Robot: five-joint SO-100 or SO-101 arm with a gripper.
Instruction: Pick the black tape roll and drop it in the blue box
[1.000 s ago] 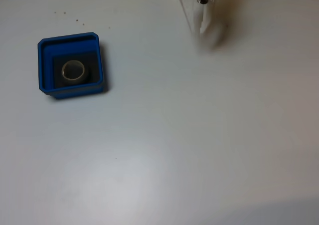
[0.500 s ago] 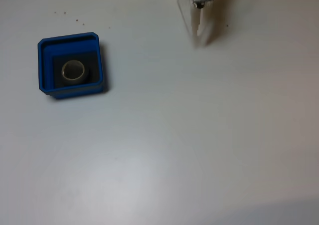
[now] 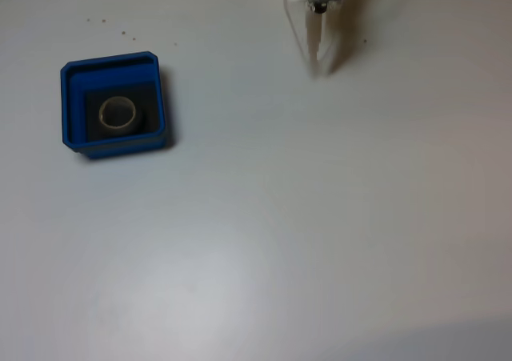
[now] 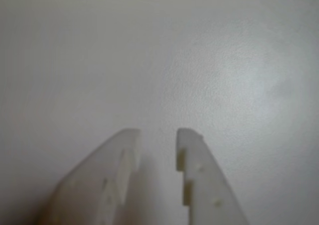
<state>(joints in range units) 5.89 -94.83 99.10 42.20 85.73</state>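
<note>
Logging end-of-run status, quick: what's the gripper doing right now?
Gripper: slightly open, holding nothing, above bare table.

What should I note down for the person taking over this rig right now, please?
Gripper: empty, fingers slightly apart, over bare table at the top of the fixed view.
Black tape roll: lying flat on the dark floor inside the blue box, at the left in the fixed view.
Done: roll is in the box.
Left: nothing apparent; the arm is clear of the box.
</note>
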